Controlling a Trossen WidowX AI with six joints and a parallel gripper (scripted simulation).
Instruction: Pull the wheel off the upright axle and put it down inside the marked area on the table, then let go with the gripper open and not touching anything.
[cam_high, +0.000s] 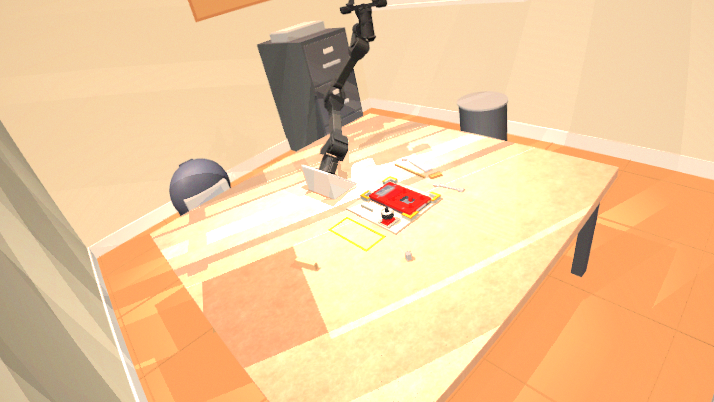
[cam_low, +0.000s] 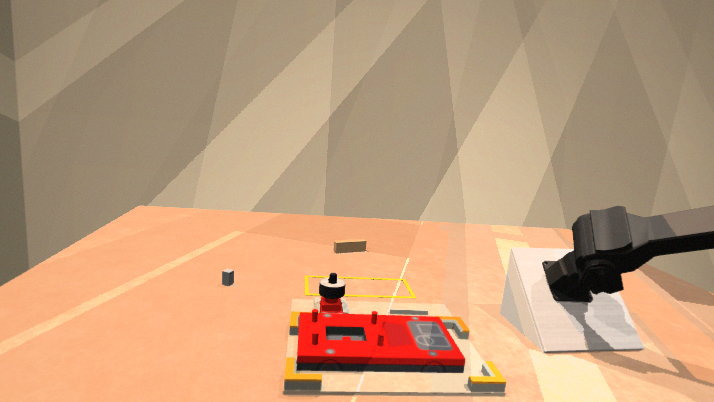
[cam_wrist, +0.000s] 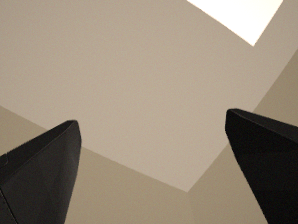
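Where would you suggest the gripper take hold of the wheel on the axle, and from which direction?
Grip the wheel by its rim, coming straight down from above. It lies flat on the upright axle, so opposite rim sides are exposed and it should lift straight up. The gripper is open, high above.
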